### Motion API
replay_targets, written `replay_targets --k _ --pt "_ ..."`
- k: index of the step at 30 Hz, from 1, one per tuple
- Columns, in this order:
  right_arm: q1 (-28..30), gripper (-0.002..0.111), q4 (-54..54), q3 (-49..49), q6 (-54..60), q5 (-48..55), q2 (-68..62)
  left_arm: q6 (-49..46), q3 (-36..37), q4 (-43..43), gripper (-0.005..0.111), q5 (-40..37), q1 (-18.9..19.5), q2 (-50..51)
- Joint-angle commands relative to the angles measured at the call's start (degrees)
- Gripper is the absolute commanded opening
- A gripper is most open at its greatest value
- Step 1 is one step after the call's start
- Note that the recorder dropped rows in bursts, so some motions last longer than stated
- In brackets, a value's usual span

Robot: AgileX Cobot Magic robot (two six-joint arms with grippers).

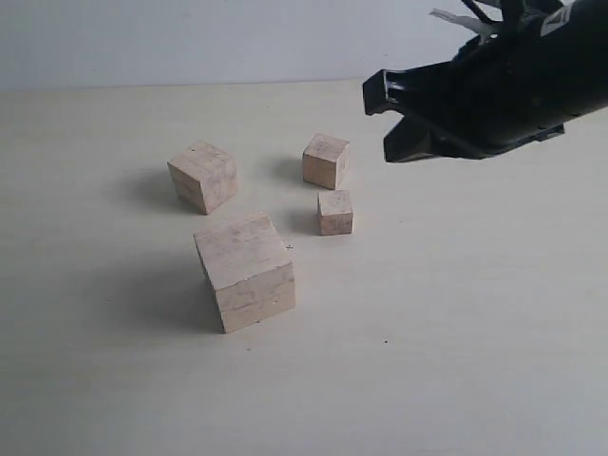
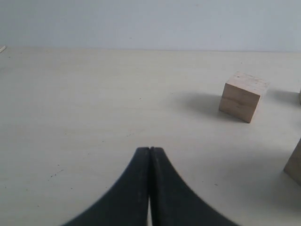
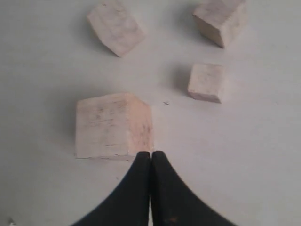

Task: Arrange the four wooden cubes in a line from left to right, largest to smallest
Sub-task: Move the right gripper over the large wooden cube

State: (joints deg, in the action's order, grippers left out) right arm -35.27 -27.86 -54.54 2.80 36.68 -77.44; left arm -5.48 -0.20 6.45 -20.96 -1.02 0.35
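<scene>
Four wooden cubes sit apart on the pale table (image 1: 475, 332). The largest cube (image 1: 245, 271) (image 3: 113, 125) is nearest the front. The second-largest cube (image 1: 202, 176) (image 2: 243, 96) (image 3: 115, 26) lies behind it to the left. The third cube (image 1: 325, 160) (image 3: 221, 19) is at the back right, with the smallest cube (image 1: 335, 212) (image 3: 207, 82) just in front of it. My right gripper (image 1: 380, 97) (image 3: 151, 153) hovers above and to the right of the cubes, shut and empty. My left gripper (image 2: 150, 149) is shut on nothing, high over bare table to the left of the cubes, and out of the exterior view.
A plain light wall (image 1: 190, 38) runs behind the table. An edge of the largest cube (image 2: 294, 165) shows at the side of the left wrist view.
</scene>
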Motion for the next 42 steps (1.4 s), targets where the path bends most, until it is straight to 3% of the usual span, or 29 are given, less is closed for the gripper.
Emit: replay_targets --k 1,6,12,18,25,33,42 --pt "-0.1 0.014 -11.1 -3.7 11.4 3.0 -3.5 0.0 0.2 -0.1 0.000 0.6 -0.2 -0.3" --pt "-3.0 0.049 -9.0 -10.3 11.5 8.5 -10.5 0.0 0.2 -0.1 0.000 0.6 -0.2 -0.3" --pt "-10.3 0.070 -8.3 -18.4 13.7 12.1 -17.2 0.0 0.2 -0.1 0.000 0.6 -0.2 -0.3" --pt "-14.8 0.075 3.0 -28.1 10.8 17.2 -24.1 0.0 0.2 -0.1 0.000 0.6 -0.2 -0.3" --pt "-14.8 0.078 3.1 -35.3 8.2 20.2 -29.1 0.0 0.2 -0.1 0.000 0.6 -0.2 -0.3" --pt "-14.8 0.078 12.3 -42.0 -10.8 24.6 -36.3 0.0 0.2 -0.1 0.000 0.6 -0.2 -0.3" --pt "-14.8 0.078 13.3 -44.3 -11.0 28.4 -41.0 0.0 0.2 -0.1 0.000 0.6 -0.2 -0.3"
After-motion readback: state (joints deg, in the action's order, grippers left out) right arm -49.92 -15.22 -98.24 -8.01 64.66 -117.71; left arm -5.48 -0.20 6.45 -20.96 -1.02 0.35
